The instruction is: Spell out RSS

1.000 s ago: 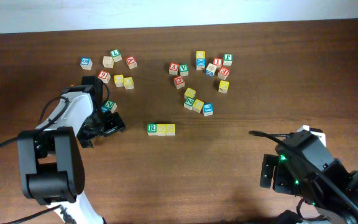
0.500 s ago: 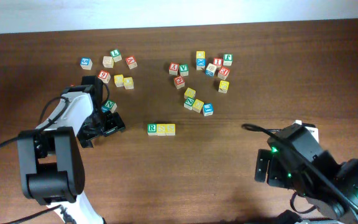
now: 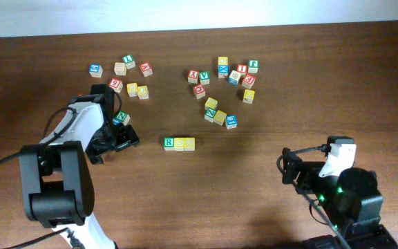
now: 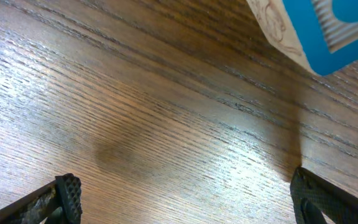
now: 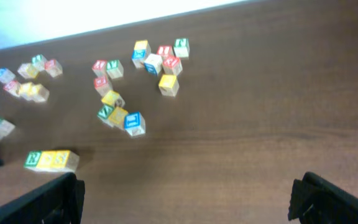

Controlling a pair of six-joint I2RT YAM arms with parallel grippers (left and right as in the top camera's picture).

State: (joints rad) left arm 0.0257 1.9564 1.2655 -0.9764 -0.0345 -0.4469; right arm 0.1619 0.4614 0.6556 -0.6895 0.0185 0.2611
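Three wooden cubes stand touching in a row at mid-table: a green R cube (image 3: pixel 169 142), then a yellow cube (image 3: pixel 179 144) and a second yellow cube (image 3: pixel 189 144). The right wrist view shows the same row (image 5: pixel 51 160) at its left edge. My left gripper (image 3: pixel 118 140) is open, low over bare wood left of the row, with nothing between its fingers (image 4: pixel 67 193). A blue-faced cube (image 4: pixel 316 31) lies just beyond it. My right gripper (image 3: pixel 287 167) is open and empty, well right of the row, and its fingers (image 5: pixel 309 196) frame bare table.
Several loose cubes lie scattered at the back left (image 3: pixel 126 76). Another cluster sits at the back centre-right (image 3: pixel 223 86), also seen in the right wrist view (image 5: pixel 142 81). A green cube and a blue cube (image 3: pixel 121 117) lie side by side just beyond the left gripper. The table's far edge (image 3: pixel 199 28) runs along the top.
The right arm has swung and turned, so its gripper now sits nearer the table's far edge. The left arm and the cube row have not moved.
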